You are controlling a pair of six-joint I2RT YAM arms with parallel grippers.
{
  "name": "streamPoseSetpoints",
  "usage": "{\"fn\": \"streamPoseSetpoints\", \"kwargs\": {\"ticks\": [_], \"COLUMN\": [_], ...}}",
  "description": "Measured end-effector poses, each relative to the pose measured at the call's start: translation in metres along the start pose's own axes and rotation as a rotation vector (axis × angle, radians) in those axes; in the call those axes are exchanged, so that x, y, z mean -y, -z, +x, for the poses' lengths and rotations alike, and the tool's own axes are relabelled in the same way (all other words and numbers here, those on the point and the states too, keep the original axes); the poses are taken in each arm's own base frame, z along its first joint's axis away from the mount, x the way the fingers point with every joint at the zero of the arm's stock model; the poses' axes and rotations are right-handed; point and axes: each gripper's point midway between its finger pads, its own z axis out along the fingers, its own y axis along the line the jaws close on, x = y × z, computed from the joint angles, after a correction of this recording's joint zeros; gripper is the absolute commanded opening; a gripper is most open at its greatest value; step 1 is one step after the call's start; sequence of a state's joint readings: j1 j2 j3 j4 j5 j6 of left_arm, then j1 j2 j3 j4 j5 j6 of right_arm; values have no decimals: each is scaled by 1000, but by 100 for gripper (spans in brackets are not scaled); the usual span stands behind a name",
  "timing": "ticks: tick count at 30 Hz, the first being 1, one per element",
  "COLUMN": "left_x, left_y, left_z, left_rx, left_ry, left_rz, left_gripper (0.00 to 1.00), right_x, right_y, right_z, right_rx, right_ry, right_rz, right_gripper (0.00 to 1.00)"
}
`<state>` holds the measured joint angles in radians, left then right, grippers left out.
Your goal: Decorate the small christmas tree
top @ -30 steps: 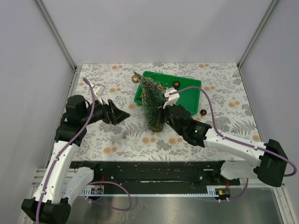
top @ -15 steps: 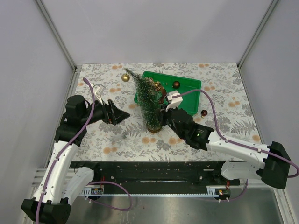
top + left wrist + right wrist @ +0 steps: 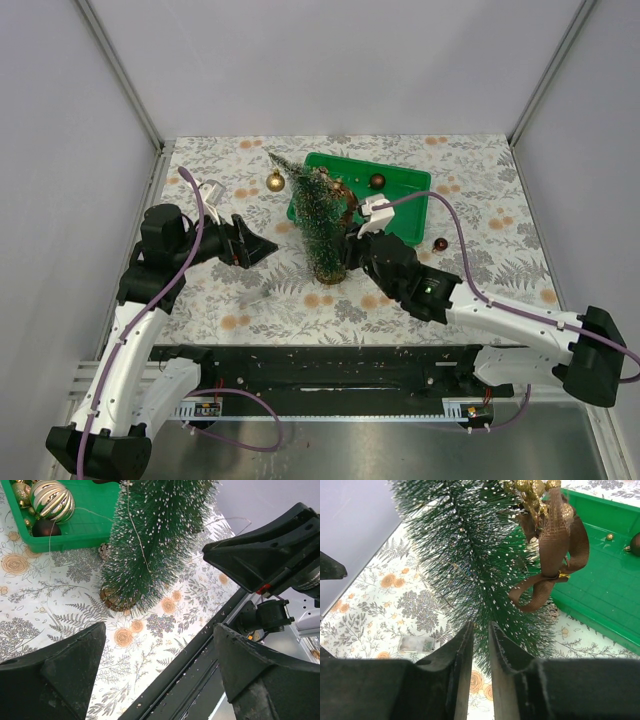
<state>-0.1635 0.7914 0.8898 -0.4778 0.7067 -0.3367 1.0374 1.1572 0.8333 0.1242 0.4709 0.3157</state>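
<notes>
Left gripper (image 3: 160,645): is hanging released, jaws spread wide, nothing lying between them.
Right gripper (image 3: 481,630): is showing its jaws parted by a narrow slit, clamping nothing; green bristles are brushing past the tips.
Small christmas tree (image 3: 318,225): is standing on the floral cloth (image 3: 230,290) just ahead of the right fingertips, leaning away from them; it is sitting well ahead of the left gripper.
Brown ribbon bow (image 3: 555,555): is hanging on the tree, up and to the right of the right gripper.
Green tray (image 3: 410,205): is lying beyond the tree, ahead of the right gripper.
Gold bauble (image 3: 275,181): is hanging from the tip of the tree, beyond the left gripper and apart from it.
</notes>
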Motion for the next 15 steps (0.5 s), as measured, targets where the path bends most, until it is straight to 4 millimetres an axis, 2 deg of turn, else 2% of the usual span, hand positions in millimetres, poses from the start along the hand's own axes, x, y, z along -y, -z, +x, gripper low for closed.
{"fn": "streamPoseSetpoints", "kwargs": {"ticks": [1,4,7,9,10,11,15], "left_x": [0,-1,-2,-2,-2,-3,-3], "left_y": [0,0,1,2,4,6,15], "left_z": [0,1,2,3,4,4,-1], "left_rx": [0,-3,-5,-9,-9,-9,6], "left_ry": [-1,-5,-18,-26,-37,-43,-97], "left_rz": [0,-3,-8,-13,-20,-26,-65], "left_gripper": [99,99,99,99,99,99,99], "right_x": [0,0,1,2,4,5,14], "right_y": [1,8,16,22,26,30,52], "right_z": [-1,-9,-18,-21,-22,-23,-33], "right_rx": [3,22,42,45,46,47,57], "right_ry": [-2,-14,-31,-41,-46,-48,-59], "right_rz": [0,-4,-11,-14,-15,-16,-11], "right_gripper": [34,42,56,72,83,99,99]}}
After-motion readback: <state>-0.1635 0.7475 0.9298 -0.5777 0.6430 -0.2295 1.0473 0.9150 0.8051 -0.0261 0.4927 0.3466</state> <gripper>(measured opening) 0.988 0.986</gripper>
